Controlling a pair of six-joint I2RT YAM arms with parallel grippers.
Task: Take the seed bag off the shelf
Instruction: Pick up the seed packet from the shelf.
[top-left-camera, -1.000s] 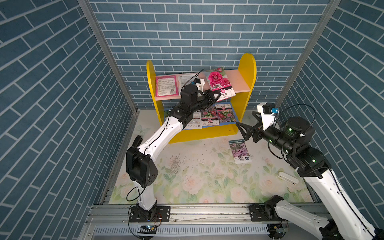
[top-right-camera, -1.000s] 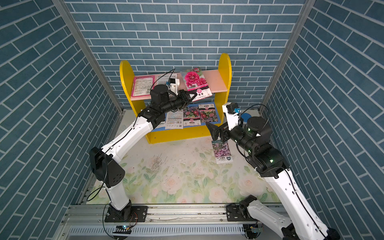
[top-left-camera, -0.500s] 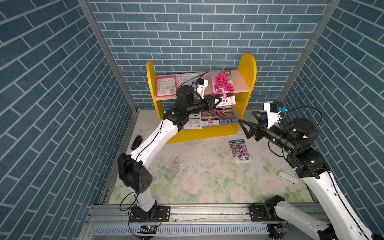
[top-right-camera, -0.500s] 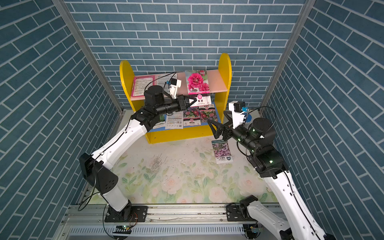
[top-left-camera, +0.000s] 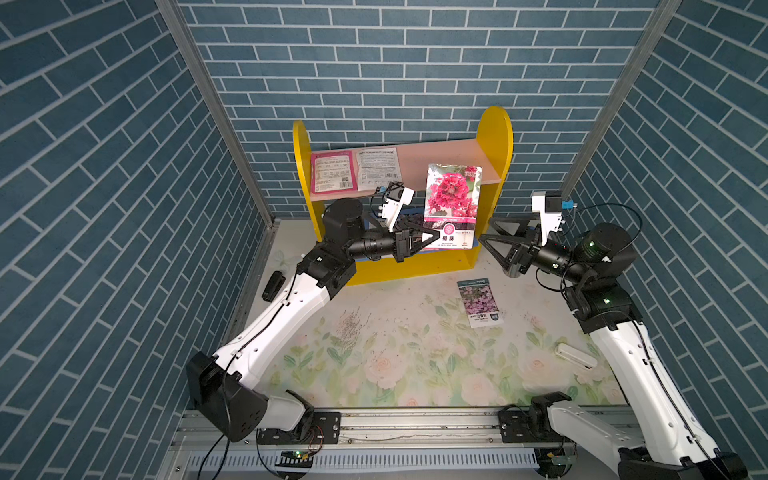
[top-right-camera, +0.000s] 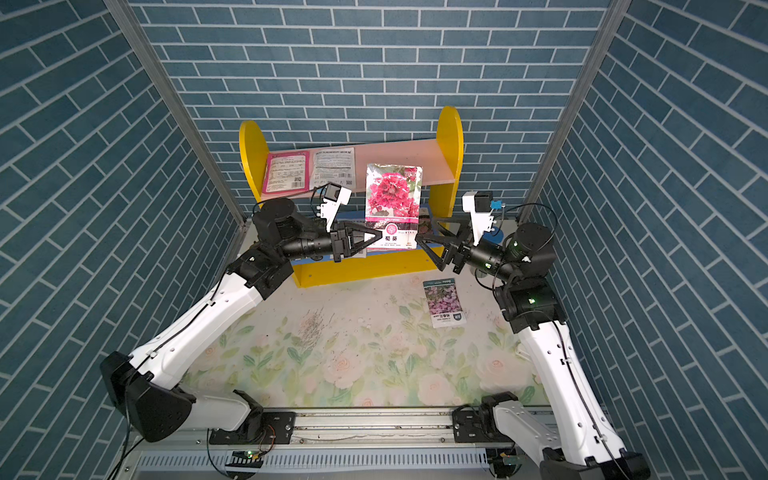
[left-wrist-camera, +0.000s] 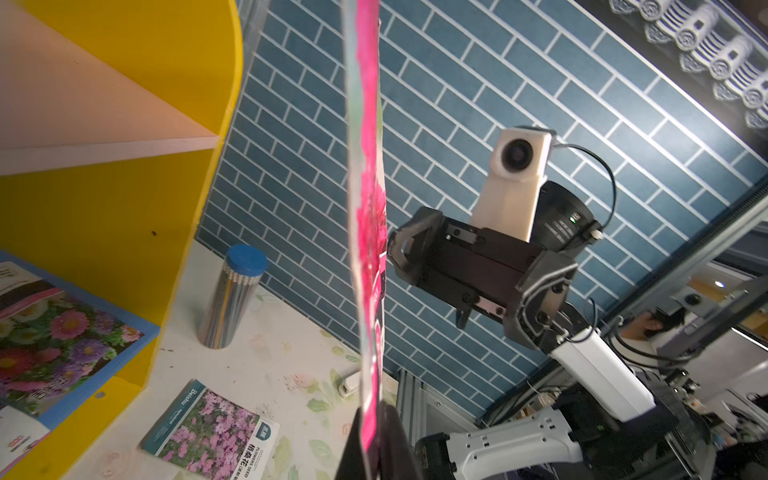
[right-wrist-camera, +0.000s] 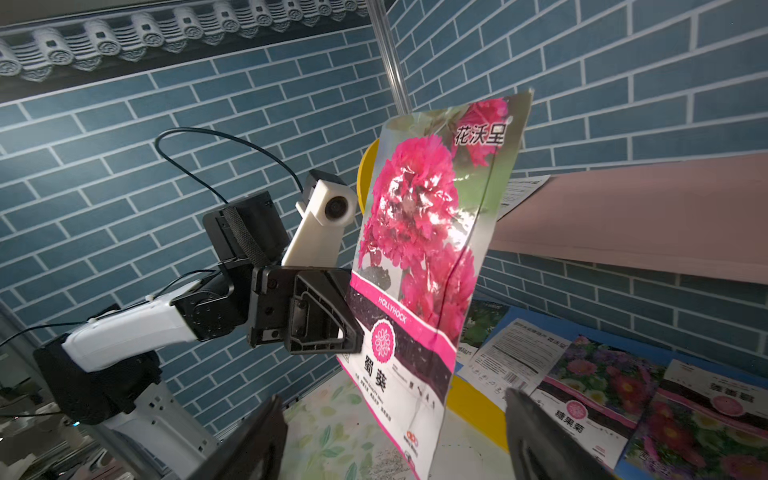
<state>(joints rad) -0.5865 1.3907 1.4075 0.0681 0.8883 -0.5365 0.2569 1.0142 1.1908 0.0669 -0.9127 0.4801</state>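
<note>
Bag (top-left-camera: 453, 199), pinched at its lower corner by left gripper (top-left-camera: 434, 240); right gripper (top-left-camera: 485, 229) spread. We judge it light, floppy, slick.

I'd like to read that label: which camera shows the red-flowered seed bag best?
The right wrist view: the seed bag faces it, close, print legible. In both top views the bag looks small, upright, pinched by the left hand. The left wrist view sees only its edge.
</note>
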